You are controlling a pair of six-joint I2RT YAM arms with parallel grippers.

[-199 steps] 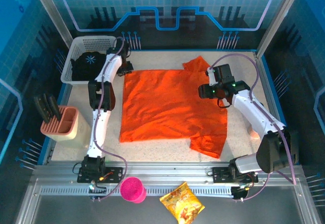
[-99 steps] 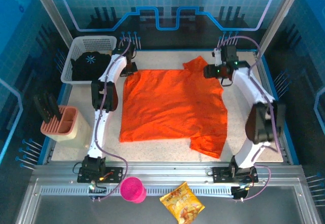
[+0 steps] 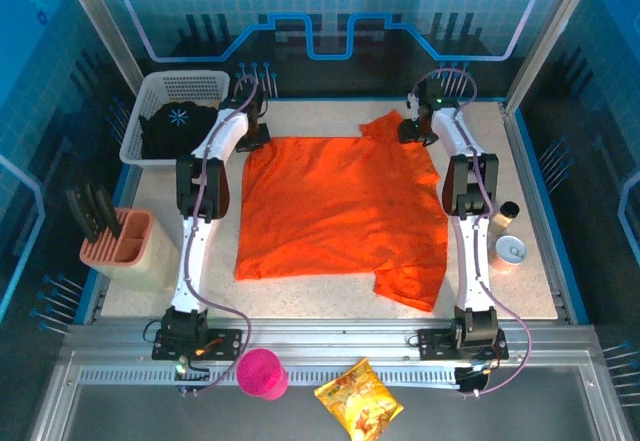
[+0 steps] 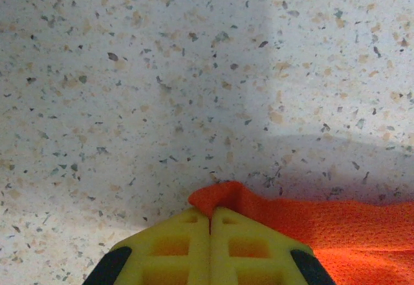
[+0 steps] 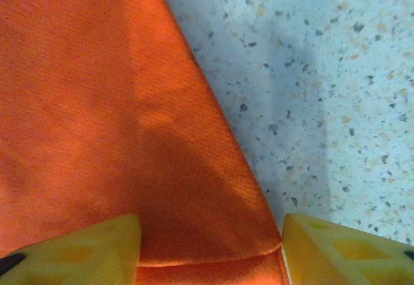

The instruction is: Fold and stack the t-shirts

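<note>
Orange and judged soft, light and limp, the t-shirt [image 3: 340,206] is pinched at a corner by the pressed-together left gripper [image 4: 210,217], while another edge, best taken likewise, is straddled by the spread right gripper [image 5: 207,236]

This is a robot test cell, a lab set-up rather than a home. A speckled table [image 3: 520,171] sits inside a frame of metal posts [image 3: 553,33] with blue printed walls. Behind the table, a blue backdrop [image 3: 200,1] carries a gear and circuit-line graphic. Along the table's near edge, an aluminium rail [image 3: 330,346] bears the bolted bases of the left arm [image 3: 192,241] and right arm [image 3: 467,241].
</note>
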